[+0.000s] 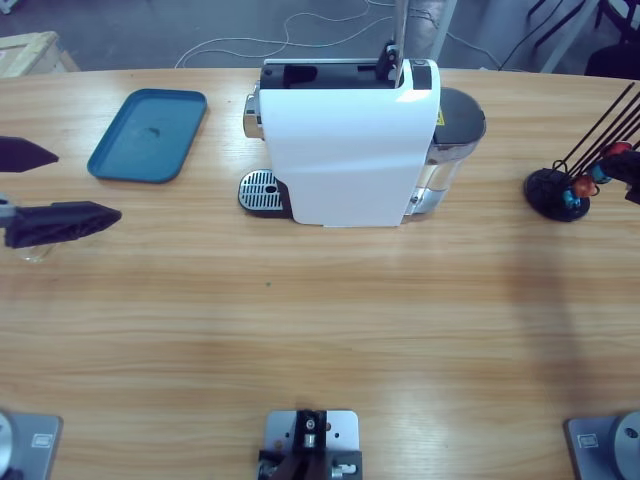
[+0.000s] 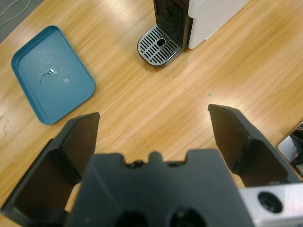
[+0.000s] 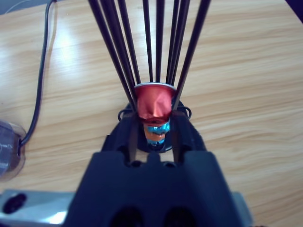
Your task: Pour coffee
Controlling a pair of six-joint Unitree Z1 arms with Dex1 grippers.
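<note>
My right pincer (image 3: 152, 124) is clamped on a crumpled red capsule (image 3: 154, 101) in the black wire rack (image 1: 560, 192), right of the white coffee machine (image 1: 350, 145). My left pincer (image 2: 154, 127) gapes above the wooden surface (image 1: 320, 320), near the blue tray (image 2: 49, 73); I see no coffee.

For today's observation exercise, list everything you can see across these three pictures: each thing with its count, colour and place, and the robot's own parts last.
Coffee machine: one, white with a dark rear tank, back centre of the table.
Drip grille: one, silver, at the machine's left foot.
Tray: one, teal, left of the machine.
Capsule rack: one, black wire rods on a round base, right edge.
Capsules: red on top, orange and blue below, in the rack.
Table: one, light wood.
Left gripper: black, jaws wide apart, above bare table.
Right gripper: black, jaws close around the rack's red top capsule.
</note>
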